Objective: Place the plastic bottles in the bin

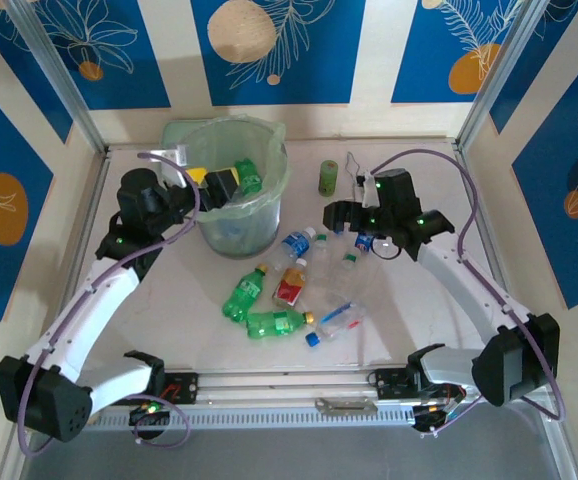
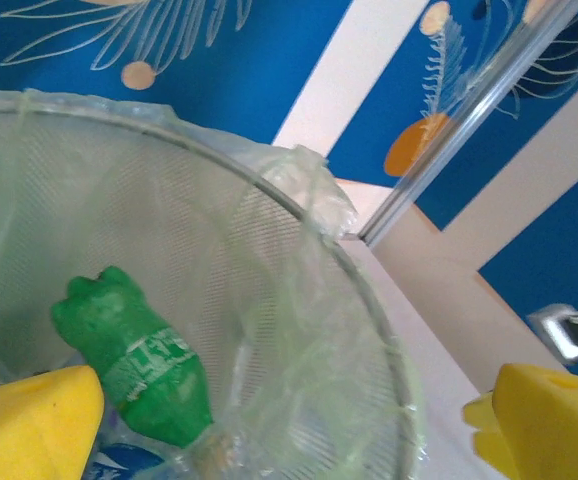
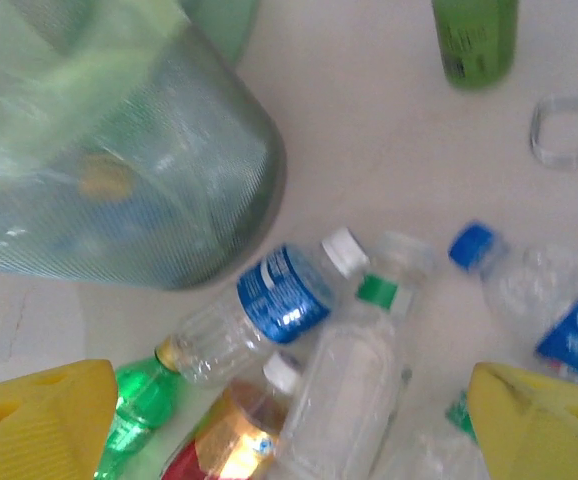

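Note:
My left gripper hangs open over the bin, a pale-green bucket lined with a thin bag. Between its yellow fingers there is nothing; a green bottle lies loose inside the bin below. My right gripper is open above the pile of plastic bottles on the table. Under its yellow pads lie a clear blue-labelled bottle, a clear bottle with a green band, a red-labelled bottle and a green one. Two green bottles lie nearer the front.
A short olive-green cylinder stands behind the pile, and wire tongs lie to its right. The bin wall is close on the right gripper's left. Panel walls enclose the table on three sides.

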`<state>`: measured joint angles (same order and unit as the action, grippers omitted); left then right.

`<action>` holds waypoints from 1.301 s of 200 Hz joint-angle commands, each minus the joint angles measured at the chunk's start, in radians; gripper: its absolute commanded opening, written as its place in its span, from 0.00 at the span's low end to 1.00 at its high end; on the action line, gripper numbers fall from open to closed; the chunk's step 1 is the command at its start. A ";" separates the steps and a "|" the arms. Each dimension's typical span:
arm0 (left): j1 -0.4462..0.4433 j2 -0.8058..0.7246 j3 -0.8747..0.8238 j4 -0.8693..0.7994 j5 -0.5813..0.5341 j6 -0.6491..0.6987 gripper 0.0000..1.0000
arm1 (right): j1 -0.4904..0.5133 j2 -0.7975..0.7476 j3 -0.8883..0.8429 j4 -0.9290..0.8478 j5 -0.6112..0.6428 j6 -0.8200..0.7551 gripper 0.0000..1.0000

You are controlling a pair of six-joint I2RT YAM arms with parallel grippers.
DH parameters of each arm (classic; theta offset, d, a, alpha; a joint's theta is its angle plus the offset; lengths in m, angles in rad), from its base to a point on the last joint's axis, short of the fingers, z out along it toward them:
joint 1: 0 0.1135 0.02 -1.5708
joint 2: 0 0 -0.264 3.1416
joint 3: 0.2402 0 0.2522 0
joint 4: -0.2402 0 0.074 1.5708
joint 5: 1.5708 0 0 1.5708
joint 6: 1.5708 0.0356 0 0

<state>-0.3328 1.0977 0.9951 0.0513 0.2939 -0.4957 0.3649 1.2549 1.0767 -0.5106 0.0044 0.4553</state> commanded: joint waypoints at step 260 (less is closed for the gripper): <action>-0.193 -0.207 -0.064 -0.118 -0.345 0.155 1.00 | 0.063 0.316 -0.242 0.081 0.106 0.423 0.80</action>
<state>-0.5323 0.9028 0.9283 -0.0582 -0.0284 -0.3573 0.4198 1.5555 0.8280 -0.4450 0.1013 0.8604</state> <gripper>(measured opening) 0.996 0.816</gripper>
